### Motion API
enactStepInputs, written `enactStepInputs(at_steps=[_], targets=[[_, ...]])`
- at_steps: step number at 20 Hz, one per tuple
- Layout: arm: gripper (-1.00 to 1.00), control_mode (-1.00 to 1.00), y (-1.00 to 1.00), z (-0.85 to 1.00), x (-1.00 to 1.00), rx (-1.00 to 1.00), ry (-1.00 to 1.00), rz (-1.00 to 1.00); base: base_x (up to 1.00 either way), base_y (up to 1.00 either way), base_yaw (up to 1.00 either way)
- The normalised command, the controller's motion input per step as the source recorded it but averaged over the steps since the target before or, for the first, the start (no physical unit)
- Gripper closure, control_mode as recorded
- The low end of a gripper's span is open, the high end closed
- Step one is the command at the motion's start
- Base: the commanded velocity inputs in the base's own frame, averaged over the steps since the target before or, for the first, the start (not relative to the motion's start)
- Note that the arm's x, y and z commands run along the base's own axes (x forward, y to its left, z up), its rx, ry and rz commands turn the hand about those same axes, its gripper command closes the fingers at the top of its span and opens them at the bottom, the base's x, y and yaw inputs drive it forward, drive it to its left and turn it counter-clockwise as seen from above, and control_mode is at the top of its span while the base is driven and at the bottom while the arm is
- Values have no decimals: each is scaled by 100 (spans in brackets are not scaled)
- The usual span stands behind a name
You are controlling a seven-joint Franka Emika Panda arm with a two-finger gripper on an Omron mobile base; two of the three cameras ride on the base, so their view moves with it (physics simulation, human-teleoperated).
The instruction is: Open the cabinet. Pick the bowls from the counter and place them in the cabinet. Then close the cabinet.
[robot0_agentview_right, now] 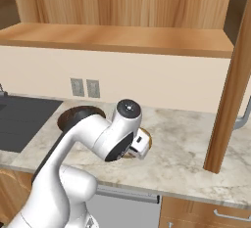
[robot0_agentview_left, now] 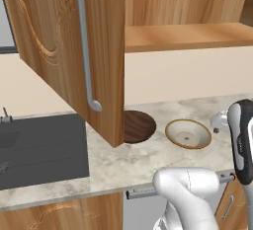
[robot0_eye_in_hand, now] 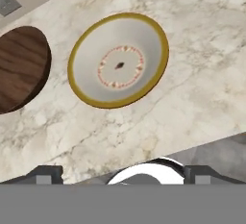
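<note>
Open cabinet door [robot0_agentview_left: 74,51] overhangs the wooden bowl [robot0_agentview_left: 138,125]; tan bowl [robot0_eye_in_hand: 117,59] unobstructed.

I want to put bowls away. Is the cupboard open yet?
Open. The cabinet door swings out over the counter, baring its shelf.

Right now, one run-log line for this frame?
cabinet: doors open | tan bowl: on counter, untouched | wooden bowl: on counter beside it | gripper: open, near tan bowl, empty
</note>
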Motion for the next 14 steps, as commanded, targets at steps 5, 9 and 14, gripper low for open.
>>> enactStepInputs(at_steps=[5,9,14], targets=[[-100,-100,-28,-32,40,0,0,1,0,0,0],[-100,-100,-20,-27,24,0,-10,8,0,0,0],[-100,-100,0,-23,22,0,1,4,0,0,0]])
